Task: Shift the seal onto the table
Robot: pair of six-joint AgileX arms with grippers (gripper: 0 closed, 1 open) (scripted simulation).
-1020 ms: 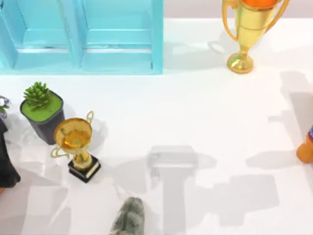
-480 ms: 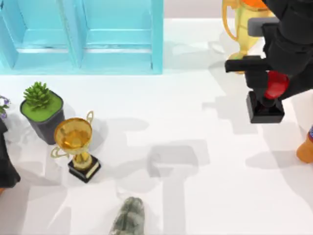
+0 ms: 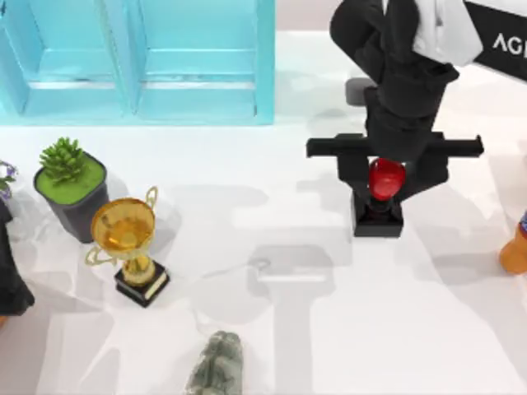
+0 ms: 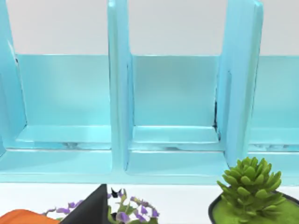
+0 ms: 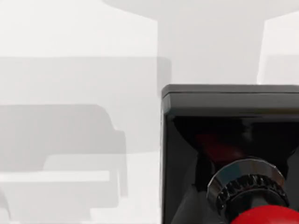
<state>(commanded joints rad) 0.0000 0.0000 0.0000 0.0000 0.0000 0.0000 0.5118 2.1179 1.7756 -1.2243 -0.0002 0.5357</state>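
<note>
The seal (image 3: 384, 183), a glossy red knob on a black square base, is right of the table's middle. My right gripper (image 3: 385, 174) comes down from the top right and is shut on the red knob, one finger on each side. The black base hangs below the fingers over the white table (image 3: 329, 329); I cannot tell whether it touches the surface. The right wrist view looks down past the red knob (image 5: 267, 217) and a ridged metal collar onto the seal's black base (image 5: 224, 121), with shadowed table (image 5: 70, 46) beside it. My left arm (image 3: 10, 276) stays parked at the left edge.
A turquoise cabinet (image 3: 140, 58) lines the back left. A potted succulent (image 3: 70, 185) and a small gold trophy on a black base (image 3: 132, 247) stand at the left. A grey stone lump (image 3: 218, 366) lies at the front edge, and an orange object (image 3: 515, 247) at the right edge.
My right arm came into view from the upper right carrying the seal, then moved left and slightly toward the front, covering the large gold trophy at the back.
</note>
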